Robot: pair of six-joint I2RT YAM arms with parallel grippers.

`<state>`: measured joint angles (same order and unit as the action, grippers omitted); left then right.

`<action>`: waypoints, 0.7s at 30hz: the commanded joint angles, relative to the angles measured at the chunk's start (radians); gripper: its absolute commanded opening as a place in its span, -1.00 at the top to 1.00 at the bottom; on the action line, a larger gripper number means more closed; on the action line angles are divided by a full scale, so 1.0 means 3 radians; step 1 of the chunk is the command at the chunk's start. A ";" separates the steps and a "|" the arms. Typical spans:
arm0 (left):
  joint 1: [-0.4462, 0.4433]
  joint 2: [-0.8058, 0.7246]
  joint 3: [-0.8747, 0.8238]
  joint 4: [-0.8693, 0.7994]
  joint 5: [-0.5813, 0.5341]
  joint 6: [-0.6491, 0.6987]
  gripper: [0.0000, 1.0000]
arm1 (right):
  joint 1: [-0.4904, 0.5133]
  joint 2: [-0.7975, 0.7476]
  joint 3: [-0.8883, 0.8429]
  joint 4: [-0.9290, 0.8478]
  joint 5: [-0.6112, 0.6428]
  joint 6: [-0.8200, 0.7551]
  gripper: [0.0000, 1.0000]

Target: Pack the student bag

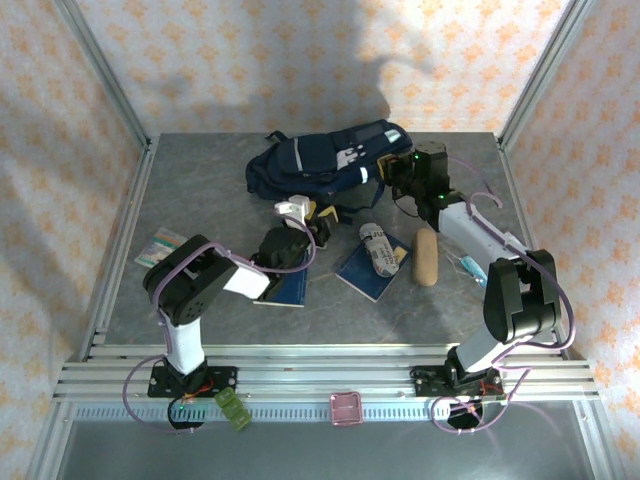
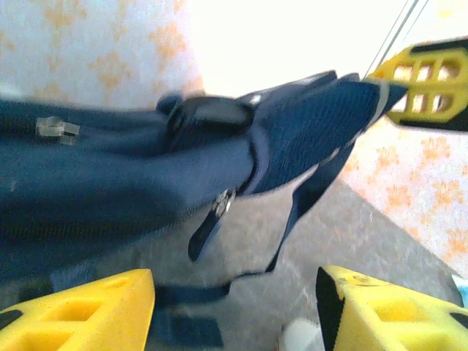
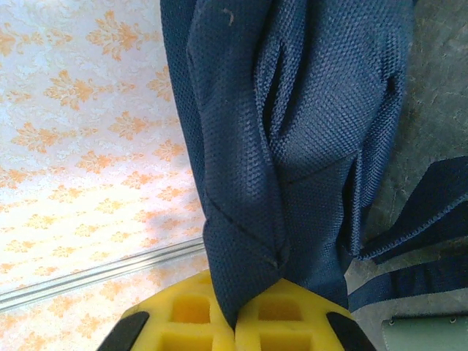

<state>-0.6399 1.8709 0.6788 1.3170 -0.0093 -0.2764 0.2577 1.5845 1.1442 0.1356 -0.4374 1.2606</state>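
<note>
The large navy-blue woven-fabric student bag [image 1: 318, 162] lies on its side at the far middle of the grey stone-patterned bench [image 1: 200, 200]. It has pale stripes, whitish pocket patches and limp dark straps. Up close its cloth [image 3: 292, 131] is a fine, dotted weave folded into soft ridges. The right gripper [image 3: 235, 322] is at the bag's right end, its yellow fingers pressed together and pinching a fold of that cloth. The left gripper [image 2: 234, 314] sits just in front of the bag [image 2: 110, 183], its yellow fingers spread apart with nothing held. Nearer the arms lie two flat blue booklets [image 1: 372, 272], a whitish printed roll [image 1: 379, 249] whose print is too small to read, and a tan oblong piece [image 1: 427, 256].
</note>
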 commanded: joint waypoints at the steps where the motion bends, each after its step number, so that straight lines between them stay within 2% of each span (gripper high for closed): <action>1: 0.0006 0.0102 0.0156 0.0445 -0.0101 0.0282 -0.15 | 0.0053 -0.0161 0.0026 0.0376 -0.0107 0.0057 1.00; 4: 0.0005 0.0256 0.0355 0.0075 -0.0077 0.0333 -0.08 | 0.0063 -0.0157 0.0036 0.0394 -0.0110 0.0067 1.00; 8: 0.0014 0.0363 0.0494 -0.0064 -0.0152 0.0384 -0.07 | 0.0070 -0.0150 0.0040 0.0410 -0.0121 0.0066 1.00; 10: 0.0036 0.0408 0.0581 -0.0192 -0.0170 0.0378 0.02 | 0.0072 -0.0148 0.0036 0.0411 -0.0119 0.0067 1.00; 12: 0.0078 0.0455 0.0623 -0.0200 -0.0164 0.0324 0.15 | 0.0080 -0.0148 0.0031 0.0415 -0.0130 0.0068 1.00; 15: 0.0159 0.0526 0.0685 -0.0201 -0.0079 0.0248 0.60 | 0.0082 -0.0155 0.0019 0.0422 -0.0134 0.0065 1.00; 18: 0.0229 0.0551 0.0735 -0.0261 0.0014 0.0217 0.94 | 0.0087 -0.0170 0.0000 0.0422 -0.0117 0.0060 1.00; 19: 0.0240 0.0542 0.0725 -0.0255 0.0025 0.0211 1.00 | 0.0087 -0.0175 -0.0010 0.0416 -0.0105 0.0055 1.00; 21: 0.0261 0.0487 0.0676 -0.0270 0.0069 0.0196 1.00 | 0.0087 -0.0181 0.0002 0.0389 -0.0051 0.0020 1.00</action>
<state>-0.5785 2.0243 0.8761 1.2594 -0.0074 -0.2081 0.2745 1.5845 1.1347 0.1631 -0.4408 1.2640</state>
